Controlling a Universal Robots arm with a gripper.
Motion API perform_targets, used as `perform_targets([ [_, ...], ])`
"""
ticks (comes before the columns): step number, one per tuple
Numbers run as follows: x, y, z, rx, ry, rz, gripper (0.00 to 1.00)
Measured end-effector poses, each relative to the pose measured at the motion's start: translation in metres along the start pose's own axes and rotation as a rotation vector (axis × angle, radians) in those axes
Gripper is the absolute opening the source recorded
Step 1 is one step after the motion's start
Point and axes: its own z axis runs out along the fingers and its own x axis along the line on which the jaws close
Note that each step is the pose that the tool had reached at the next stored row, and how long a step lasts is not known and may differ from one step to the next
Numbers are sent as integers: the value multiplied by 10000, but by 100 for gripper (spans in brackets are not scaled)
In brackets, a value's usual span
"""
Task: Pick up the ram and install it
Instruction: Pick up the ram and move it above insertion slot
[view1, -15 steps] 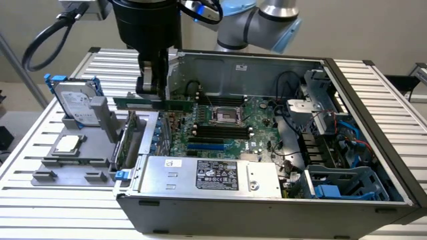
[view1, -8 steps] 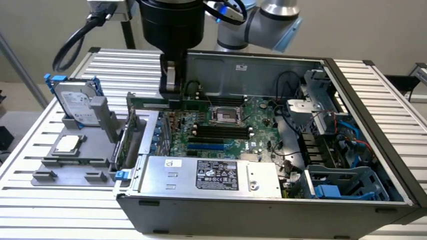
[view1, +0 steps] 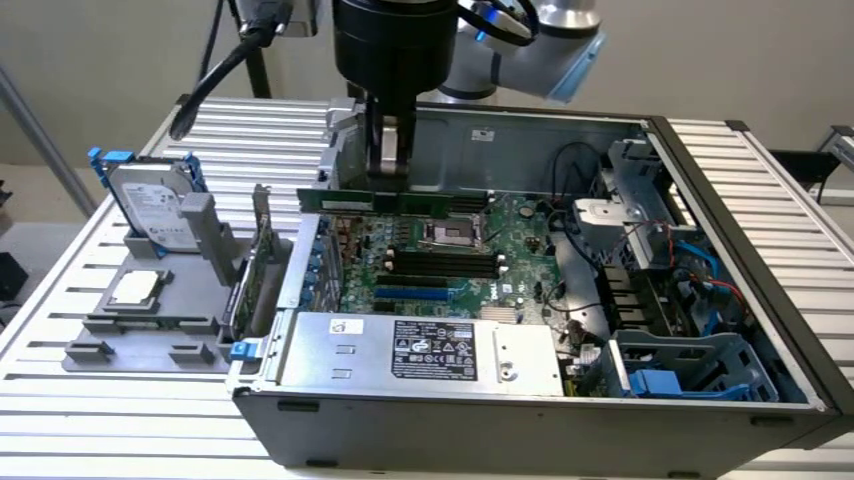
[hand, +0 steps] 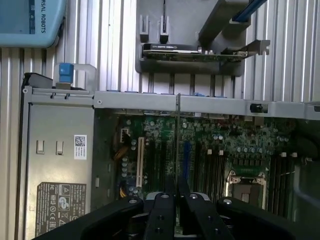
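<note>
Nearest the exterior camera sat the PSU (view1: 414, 350), boxed into the case (view1: 534, 430) on the slatted table (view1: 747, 180). Just behind it ran the board's black slots (view1: 434, 265), which looked empty, then the bare CPU socket (view1: 451, 235). The ram (view1: 447, 203) wasn't in any slot. It hung in the air over the board, roughly above the blue slot, lengthwise the same way the slots ran. The gripper (view1: 387, 180) was clenched on it near the middle, a finger on each side of the strip, hanging straight down from above.

What could bite here is a guess. The stick sat near the blue slot and not over a black one, so a straight drop would put its edge down by the blue slot. In the wrist view the ram showed as a thin edge-on line nearer the blue slot (hand: 186, 160) than the black ones, so sideways line-up looked like the main worry. A pinch at the middle also lets a long strip rock, so one end could seat first and jam. Whether the latches were open, or which way the notch faced, couldn't be told. If either was wrong, pushing would just flex the board. The loose cables (view1: 574, 165) further back looked well apart from it.
</note>
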Motion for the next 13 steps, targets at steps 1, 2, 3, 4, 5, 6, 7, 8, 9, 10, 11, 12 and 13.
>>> perform_targets([
  [1,-24,-27,1,1,-1,0,14],
  [2,-47,-52,1,1,-1,1,14],
  [3,-73,-76,1,0,0,1,14],
  [4,-99,-99,1,0,0,1,14],
  [5,-125,-122,2,1,0,1,14],
  [6,-152,-144,3,1,0,1,14],
  [7,-180,-166,4,0,1,1,14],
  [8,-207,-188,5,0,2,1,14],
  [9,-235,-210,6,0,3,1,14],
  [10,-263,-231,7,1,4,1,14],
  [11,-291,-253,8,0,5,1,14],
  [12,-319,-274,9,0,7,1,14],
  [13,-348,-298,11,0,8,1,14],
])
